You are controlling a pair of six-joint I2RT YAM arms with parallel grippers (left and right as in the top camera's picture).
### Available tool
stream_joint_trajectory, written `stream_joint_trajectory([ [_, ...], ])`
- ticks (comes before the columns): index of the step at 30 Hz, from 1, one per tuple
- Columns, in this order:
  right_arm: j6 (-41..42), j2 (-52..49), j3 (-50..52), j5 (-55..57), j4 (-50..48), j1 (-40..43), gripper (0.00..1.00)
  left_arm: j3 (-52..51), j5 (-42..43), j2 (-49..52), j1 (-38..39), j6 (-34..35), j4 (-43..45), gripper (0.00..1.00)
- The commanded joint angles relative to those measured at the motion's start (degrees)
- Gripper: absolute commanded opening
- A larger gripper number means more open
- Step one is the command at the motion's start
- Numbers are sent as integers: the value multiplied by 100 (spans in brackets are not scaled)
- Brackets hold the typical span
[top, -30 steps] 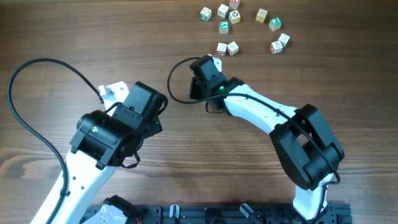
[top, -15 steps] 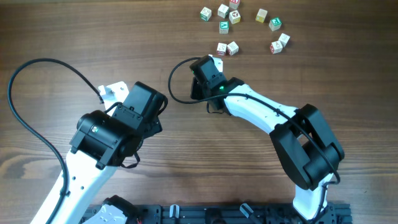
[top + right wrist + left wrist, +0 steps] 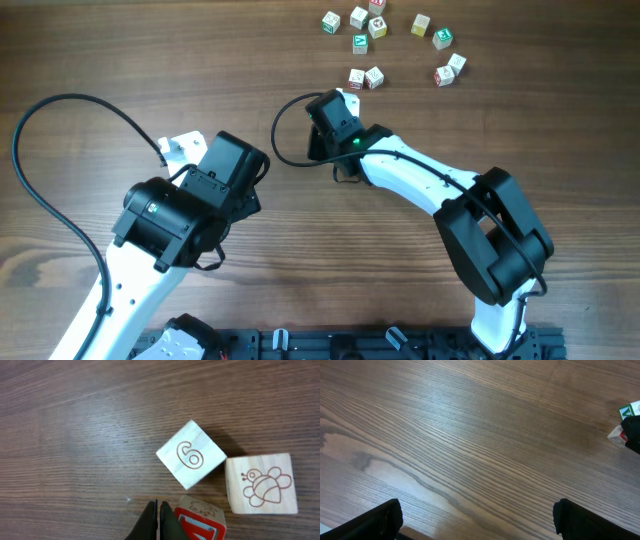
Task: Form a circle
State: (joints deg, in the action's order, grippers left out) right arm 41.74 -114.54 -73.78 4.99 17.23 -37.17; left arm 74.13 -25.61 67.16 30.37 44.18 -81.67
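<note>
While held high over bare wooden table (image 3: 80, 40) at the near left, well apart from every cube: left arm (image 3: 160, 220), left gripper (image 3: 477, 515) spread as wide as it goes, nothing held. Stretched from the near right to the far middle: right arm (image 3: 420, 175), right gripper (image 3: 157, 512) pinched fully closed, nothing between the tips. Circle not yet made. Just right of those closed tips, touching or all but: red-faced cube (image 3: 200, 522), cut off by the near edge of the wrist view. Beyond the tips, a little farther off: cube with a 6 (image 3: 191, 454), turned at an angle. Right of it, corner against edge: cube with a bee (image 3: 260, 482). Farther still, toward the far right, loosely scattered: other cubes (image 3: 377, 27).
</note>
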Motion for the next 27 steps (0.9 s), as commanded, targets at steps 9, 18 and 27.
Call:
stream_joint_trajectory([
  [9, 37, 251, -424, -26, 372, -9, 4, -22, -15, -42, -17, -28, -4, 100],
  [18, 1434, 422, -422, 1390, 1355, 42, 5, -22, -15, -42, -17, -28, -4, 100],
  [27, 2002, 415, -269, 1749, 1495, 479, 5, -22, -15, -42, -17, -28, -4, 100],
])
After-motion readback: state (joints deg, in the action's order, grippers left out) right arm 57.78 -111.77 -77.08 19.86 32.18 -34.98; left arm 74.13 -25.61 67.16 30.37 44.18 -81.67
